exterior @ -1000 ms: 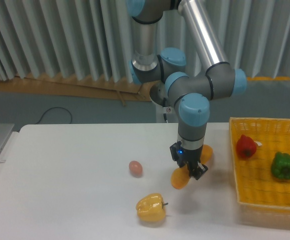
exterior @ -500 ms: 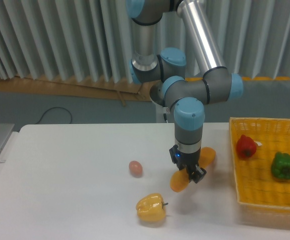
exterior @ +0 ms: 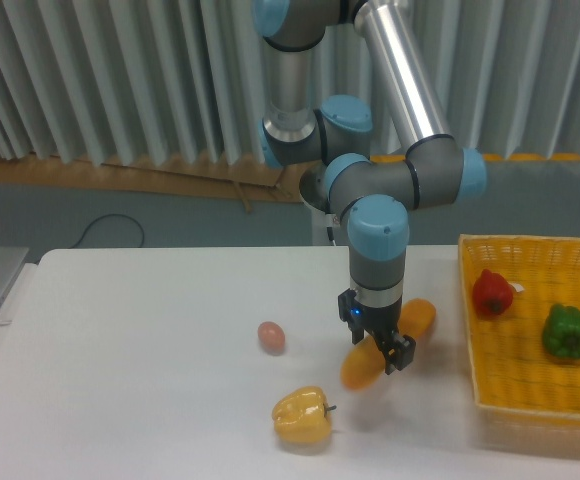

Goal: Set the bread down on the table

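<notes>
The claw [exterior: 384,347] grips the bread [exterior: 365,366] low over the table [exterior: 140,370], near a yellow pepper [exterior: 302,417].

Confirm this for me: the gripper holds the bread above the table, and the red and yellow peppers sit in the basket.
One detail is wrong. The camera view shows the gripper on the bread, but the basket holds the red pepper and a green pepper. The yellow pepper lies on the table.
</notes>
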Available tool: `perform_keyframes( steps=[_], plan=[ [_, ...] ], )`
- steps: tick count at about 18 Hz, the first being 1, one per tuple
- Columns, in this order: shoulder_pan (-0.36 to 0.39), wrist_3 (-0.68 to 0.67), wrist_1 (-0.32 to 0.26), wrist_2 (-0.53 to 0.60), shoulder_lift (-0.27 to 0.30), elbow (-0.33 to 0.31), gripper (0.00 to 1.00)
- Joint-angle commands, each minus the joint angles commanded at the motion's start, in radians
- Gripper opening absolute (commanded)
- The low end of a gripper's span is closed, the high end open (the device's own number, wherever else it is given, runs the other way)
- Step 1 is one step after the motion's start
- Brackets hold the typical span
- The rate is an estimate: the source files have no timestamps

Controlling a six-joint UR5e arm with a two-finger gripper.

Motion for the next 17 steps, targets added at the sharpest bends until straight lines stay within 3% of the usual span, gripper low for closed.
perform_keyframes(
  steps=[5,17],
  plan=[
    [-0.024,0.003,-0.011,0.086,0.029,0.040,1.00],
    [-0.054,0.006,-0.040,0.083,0.135,0.032,1.00]
  ],
)
